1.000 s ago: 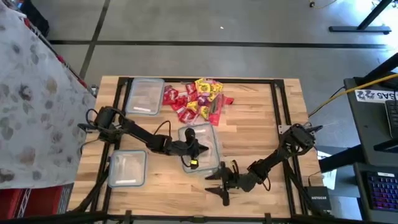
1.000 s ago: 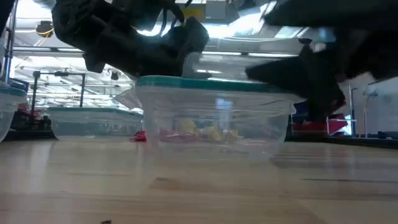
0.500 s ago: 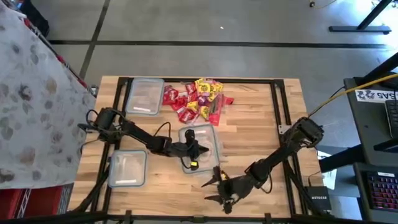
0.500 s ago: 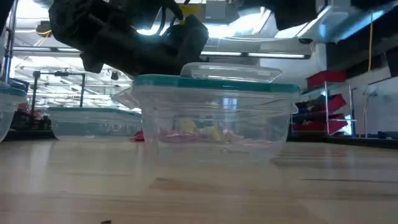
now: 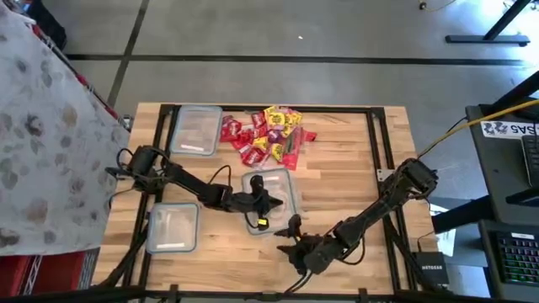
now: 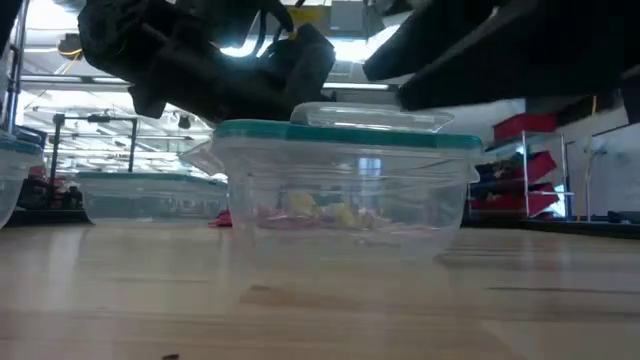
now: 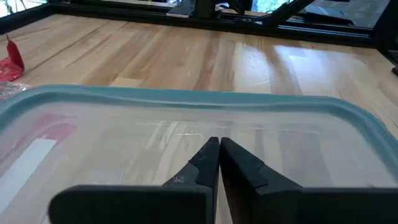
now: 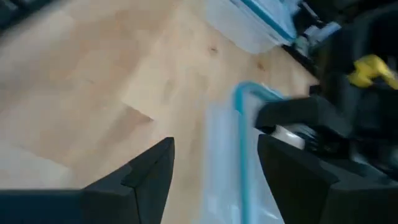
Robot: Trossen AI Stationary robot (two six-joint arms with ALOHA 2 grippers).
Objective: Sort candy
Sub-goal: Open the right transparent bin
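Note:
The candy (image 5: pixel 269 135), red, pink and yellow wrapped pieces, lies in a pile on the table's far middle. A clear tub with a teal-rimmed lid (image 5: pixel 282 189) (image 6: pixel 345 190) stands at the table's centre. My left gripper (image 5: pixel 263 200) (image 7: pixel 219 149) is shut above this lid (image 7: pixel 124 124). My right gripper (image 5: pixel 290 238) (image 8: pixel 214 155) is open just near of the tub. The tub's teal-rimmed corner (image 8: pixel 239 99) shows between its fingers, apart from them. In the low view, red and yellow candy (image 6: pixel 320 212) shows through the tub's walls; inside or behind it, I cannot tell. My left gripper has its shut fingertips (image 7: pixel 208 155) over the middle of the centre tub's lid, coming from the table's left and slanting down. I cannot tell whether they touch the lid.
A second lidded tub (image 5: pixel 195 130) stands at the far left beside the candy pile, a third (image 5: pixel 173 227) at the near left. The left arm (image 5: pixel 185 181) lies across the table between them. The right arm (image 5: pixel 379 210) (image 6: pixel 500 50) crosses the near right. Bare wood (image 5: pixel 345 160) lies right of the pile.
My right gripper has drawn back toward the table's near edge, then come back toward the centre tub, turning as it went. It left the low view and has come into it again above the tub. The tub and my left gripper have kept still.

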